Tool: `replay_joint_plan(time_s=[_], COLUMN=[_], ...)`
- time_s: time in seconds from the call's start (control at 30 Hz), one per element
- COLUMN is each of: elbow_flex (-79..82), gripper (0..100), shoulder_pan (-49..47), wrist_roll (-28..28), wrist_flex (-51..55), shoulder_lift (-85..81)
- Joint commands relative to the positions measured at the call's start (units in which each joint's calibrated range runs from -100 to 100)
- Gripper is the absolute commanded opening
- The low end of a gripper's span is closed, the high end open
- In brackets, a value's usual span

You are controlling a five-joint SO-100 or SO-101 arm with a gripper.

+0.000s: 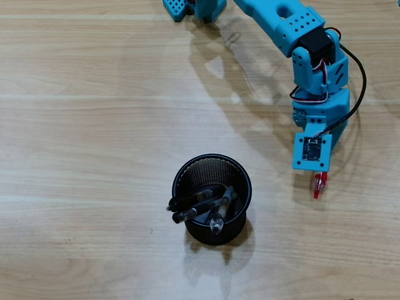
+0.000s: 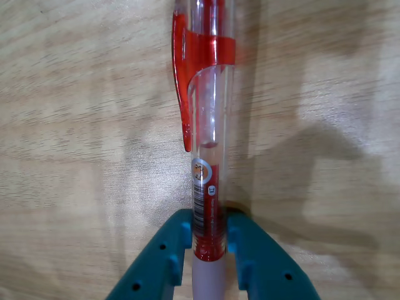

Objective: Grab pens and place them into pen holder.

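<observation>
the red pen (image 2: 209,156) lies on the table (image 1: 81,125), long axis straight out from my gripper (image 2: 209,240), whose fingers clamp its barrel near the grip. in the overhead view only its red end pokes out below the wrist. the pen holder (image 1: 240,178), with three pens (image 1: 203,203) inside, sits to the left, slightly nearer.

The arm (image 1: 315,75) is bright blue plastic, built from blocky printed segments. One segment carries a grid of small round holes and one larger hole. Black motor blocks sit between the blue parts. Red, white and black wires loop at the joints, and a black cable (image 1: 357,94) runs to a small square circuit board (image 1: 311,150). The jaws are darker teal with small holes.
</observation>
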Motion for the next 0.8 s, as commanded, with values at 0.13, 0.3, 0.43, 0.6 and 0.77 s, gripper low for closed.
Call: replay_joint_plan(time_s=[0.13, 0.3, 0.43, 0.6, 0.77], elbow_flex=[-1.53, -1.53, -1.35, 6.31, 26.14], gripper=[2, 2, 2, 2, 2], shoulder_pan=[1.21, 1.75, 3.11, 6.2, 10.83], wrist_roll=[0.19, 0.39, 2.47, 5.42, 12.18], wrist_flex=[1.29, 5.86, 11.63, 11.88, -0.94], shoulder_lift=[-2.39, -9.03, -17.18, -28.43, -43.3])
